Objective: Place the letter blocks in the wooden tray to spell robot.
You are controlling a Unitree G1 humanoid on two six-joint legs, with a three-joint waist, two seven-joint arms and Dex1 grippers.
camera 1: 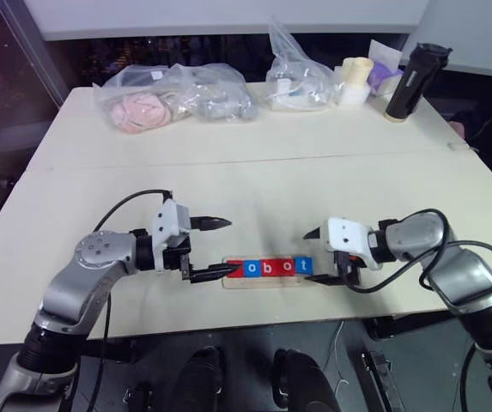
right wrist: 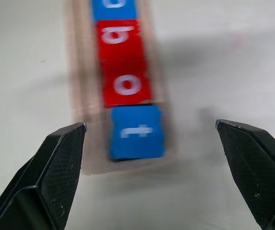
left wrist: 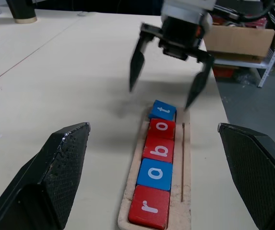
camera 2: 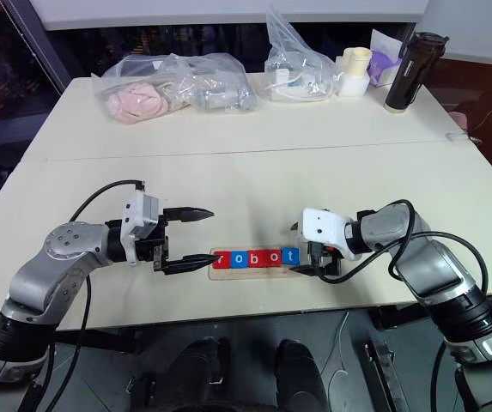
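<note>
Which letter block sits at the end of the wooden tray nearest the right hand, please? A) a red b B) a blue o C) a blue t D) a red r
C: the blue t block lies last in the wooden tray, between the open right hand's fingers.

Five small flat square letter blocks [left wrist: 157, 163] are lying in a row in the long pale wooden tray [left wrist: 184, 191] on the cream tabletop [left wrist: 70, 72], reading r, o, b, o, t in red, blue, red, red, blue. The blue t block [left wrist: 163, 110] is sitting slightly askew at the far end. The right gripper [left wrist: 166, 91] is hanging just above that end, its two black fingers [left wrist: 136, 64] spread wide and empty. At two o'clock from the tray, a brown cardboard box [left wrist: 238, 40] is sitting beyond the table. The left gripper's own black fingers [left wrist: 55, 172] are standing wide apart, flanking the tray.
</note>
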